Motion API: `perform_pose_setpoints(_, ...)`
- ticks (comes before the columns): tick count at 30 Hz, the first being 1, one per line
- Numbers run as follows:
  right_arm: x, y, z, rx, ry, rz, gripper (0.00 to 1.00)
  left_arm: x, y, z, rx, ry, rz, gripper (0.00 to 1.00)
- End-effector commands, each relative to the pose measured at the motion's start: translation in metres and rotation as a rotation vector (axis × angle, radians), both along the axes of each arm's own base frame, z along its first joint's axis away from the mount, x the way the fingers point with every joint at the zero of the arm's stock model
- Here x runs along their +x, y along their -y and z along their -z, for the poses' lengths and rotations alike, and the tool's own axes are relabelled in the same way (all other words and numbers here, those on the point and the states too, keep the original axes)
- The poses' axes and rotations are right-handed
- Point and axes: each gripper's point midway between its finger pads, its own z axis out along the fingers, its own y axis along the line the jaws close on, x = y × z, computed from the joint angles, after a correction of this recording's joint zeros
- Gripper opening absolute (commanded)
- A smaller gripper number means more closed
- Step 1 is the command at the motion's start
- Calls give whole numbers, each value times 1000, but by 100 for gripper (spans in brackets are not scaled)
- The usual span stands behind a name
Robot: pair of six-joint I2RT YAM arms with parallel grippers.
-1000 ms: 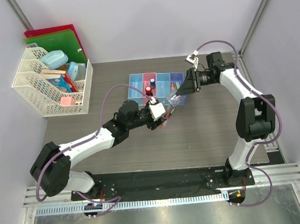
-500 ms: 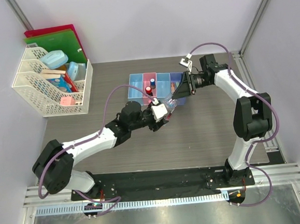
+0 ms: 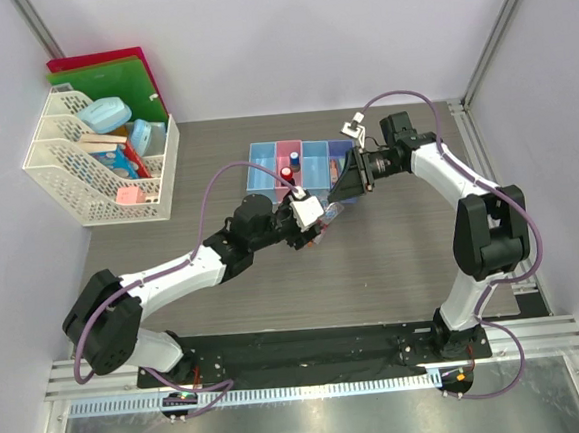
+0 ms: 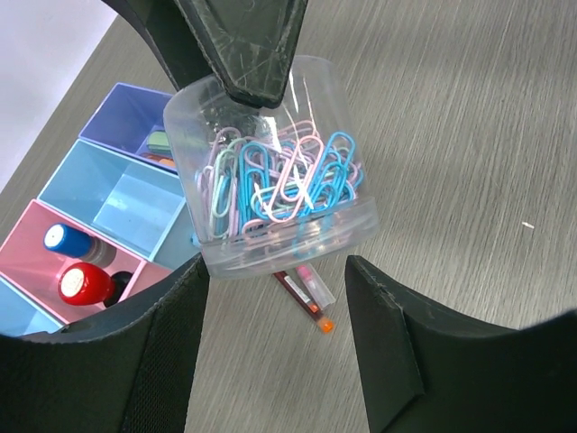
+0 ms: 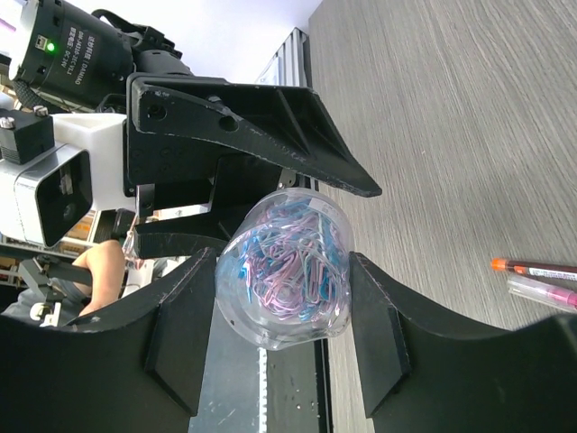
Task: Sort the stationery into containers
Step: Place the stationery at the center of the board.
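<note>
A clear plastic jar of blue and pink paper clips point(image 5: 284, 271) sits between the fingers of my right gripper point(image 5: 281, 307), which is shut on it above the table. The left wrist view shows the jar point(image 4: 275, 180) hanging from those black fingers just beyond my open left gripper point(image 4: 275, 298), which does not touch it. From above, the jar point(image 3: 333, 209) is between both grippers, beside the row of four bins point(image 3: 266, 173). Two thin pens point(image 4: 305, 290) lie on the table under the jar. The pink bin point(image 4: 27, 248) holds a blue-capped and a red-capped piece.
A white lattice rack point(image 3: 61, 184) with boxes and folders stands at the back left. The purple bin point(image 4: 122, 122) holds small green and orange pieces. Both arms meet just in front of the bins.
My right wrist has swung left and closer to the bins with the jar in it. The left gripper has barely moved and stays open.
</note>
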Motion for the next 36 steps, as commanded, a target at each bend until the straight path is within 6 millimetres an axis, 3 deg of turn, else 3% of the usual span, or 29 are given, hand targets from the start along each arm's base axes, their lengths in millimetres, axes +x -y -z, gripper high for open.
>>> perform_pose_setpoints(1, -7, -2, -19, 25, 69, -11, 8, 9, 9, -35, -80, 72, -10, 63)
perform_pose_setpoints(21, -4, -10, -14, 13, 67, -18, 7, 1, 19, -37, -92, -26, 32, 82)
perform_pose_setpoints(30, -4, -11, -13, 9, 69, -19, 7, -1, 21, -37, -88, -42, 43, 82)
perform_pose_setpoints(33, -4, -10, -12, 8, 69, -17, 7, -1, 21, -37, -87, -42, 40, 74)
perform_pose_setpoints(34, -4, -11, -13, 8, 74, -17, 7, -1, 21, -35, -80, -48, 40, 61)
perform_pose_setpoints(36, -4, -11, -14, 9, 75, -18, 7, -1, 22, -35, -76, -50, 46, 49)
